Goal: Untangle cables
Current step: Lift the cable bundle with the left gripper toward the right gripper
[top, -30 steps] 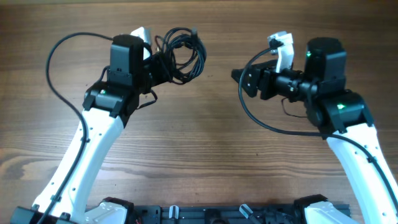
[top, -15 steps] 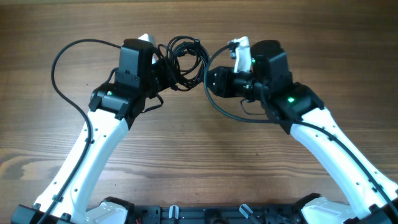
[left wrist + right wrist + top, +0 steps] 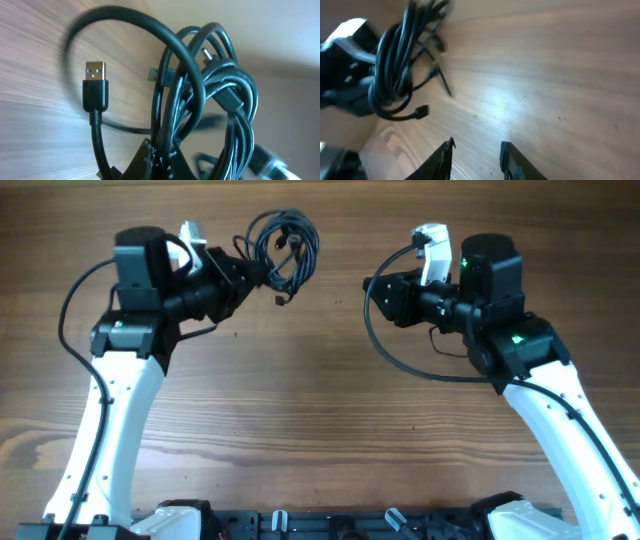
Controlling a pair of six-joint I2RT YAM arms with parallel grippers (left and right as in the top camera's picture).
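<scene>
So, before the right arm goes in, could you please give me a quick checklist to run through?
1. Left gripper clamped on the cables: ok.
2. Right gripper empty, with a gap between its fingers: ok.
3. Right gripper clear of the cables, with bare table between them: ok.
4. A free end to grab: ok, the USB plug hangs apart from the loops.
5. Cables untangled: not ok, the loops are bunched together.
6. Which cord the USB plug belongs to inside the knot: cannot tell.
</scene>
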